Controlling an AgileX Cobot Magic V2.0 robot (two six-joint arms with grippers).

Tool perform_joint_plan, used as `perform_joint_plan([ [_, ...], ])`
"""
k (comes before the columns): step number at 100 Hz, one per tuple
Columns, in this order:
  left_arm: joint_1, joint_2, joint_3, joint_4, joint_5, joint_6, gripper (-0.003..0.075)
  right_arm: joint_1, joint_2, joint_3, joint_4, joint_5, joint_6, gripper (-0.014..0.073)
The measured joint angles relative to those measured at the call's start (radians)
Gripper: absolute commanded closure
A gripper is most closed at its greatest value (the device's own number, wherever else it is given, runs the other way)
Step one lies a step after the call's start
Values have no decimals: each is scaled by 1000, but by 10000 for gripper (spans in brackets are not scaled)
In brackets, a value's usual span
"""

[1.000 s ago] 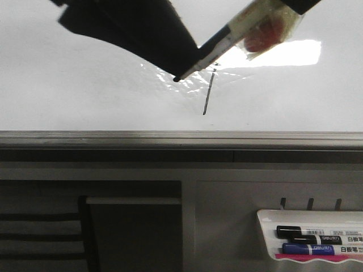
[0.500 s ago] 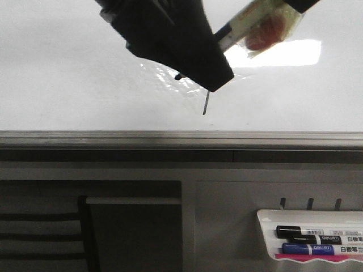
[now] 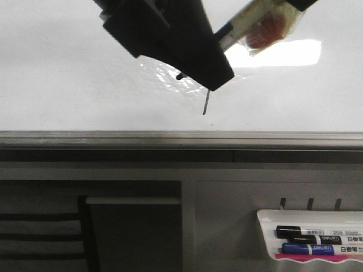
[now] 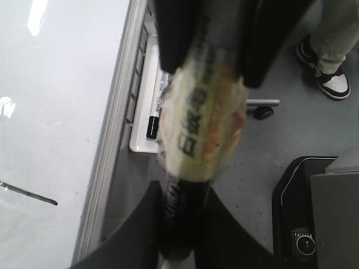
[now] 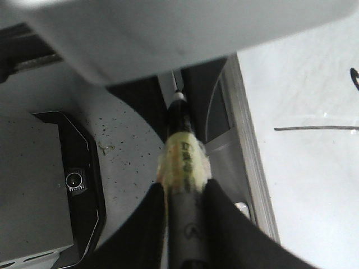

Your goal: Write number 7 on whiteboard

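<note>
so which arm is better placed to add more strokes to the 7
Right, probably: the right gripper holds the marker by its taped body, close to the number 7 on the whiteboard. The left gripper only sits around its tip end.

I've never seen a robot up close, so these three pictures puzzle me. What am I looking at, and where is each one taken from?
This is a robot with two arms, each ending in an end effector, a two-fingered clamp. The wide picture looks forward at the whiteboard; the other two come from cameras on the wrists. The right end effector holds a tape-wrapped marker. The left end effector sits around its dark end; whether it grips, I cannot tell. The thin dark stroke on the board belongs to the number 7. Below hangs a tray with spare markers.
</note>
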Motion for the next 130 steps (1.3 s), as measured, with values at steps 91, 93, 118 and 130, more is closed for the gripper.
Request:
perform_joint_plan([
  [91, 589, -193, 238, 393, -139, -923, 741, 0, -171, -66, -398, 84, 487, 281],
  [93, 598, -193, 248, 390, -156, -928, 741, 0, -171, -66, -398, 84, 488, 281],
  [118, 653, -149, 320, 349, -340, -953, 741, 0, -171, -64, -399, 85, 495, 281],
  [130, 653, -120, 322, 343, -368, -954, 741, 0, -171, -64, -399, 85, 496, 281],
])
